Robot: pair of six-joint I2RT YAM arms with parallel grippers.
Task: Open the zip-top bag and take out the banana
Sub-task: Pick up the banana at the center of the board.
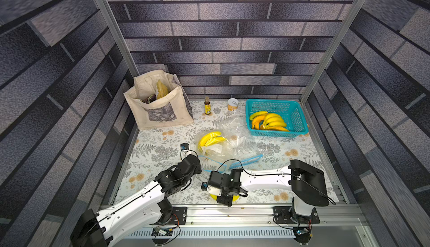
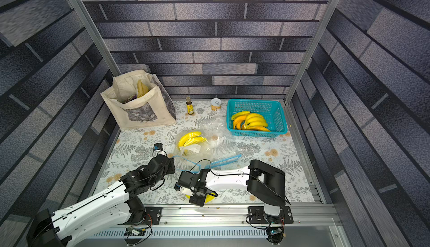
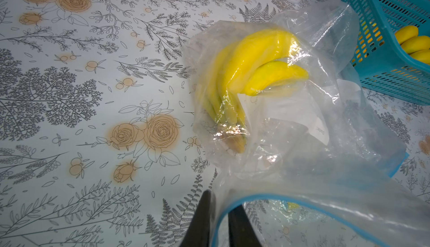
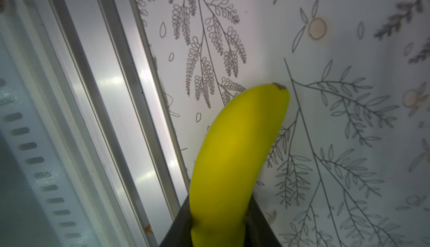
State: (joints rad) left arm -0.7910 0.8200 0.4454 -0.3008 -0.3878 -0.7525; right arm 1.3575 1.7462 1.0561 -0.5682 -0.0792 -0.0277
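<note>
Pinches the rim of the open zip-top bag with left pincer, clenches one banana outside it in right pincer, leaves bunch inside.

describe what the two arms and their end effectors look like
Both the left arm and right arm have white shell links with black joints and wrist housings, and thin black cables run along them in loops. The left end effector and right end effector each have two flat dark fingers.
</note>
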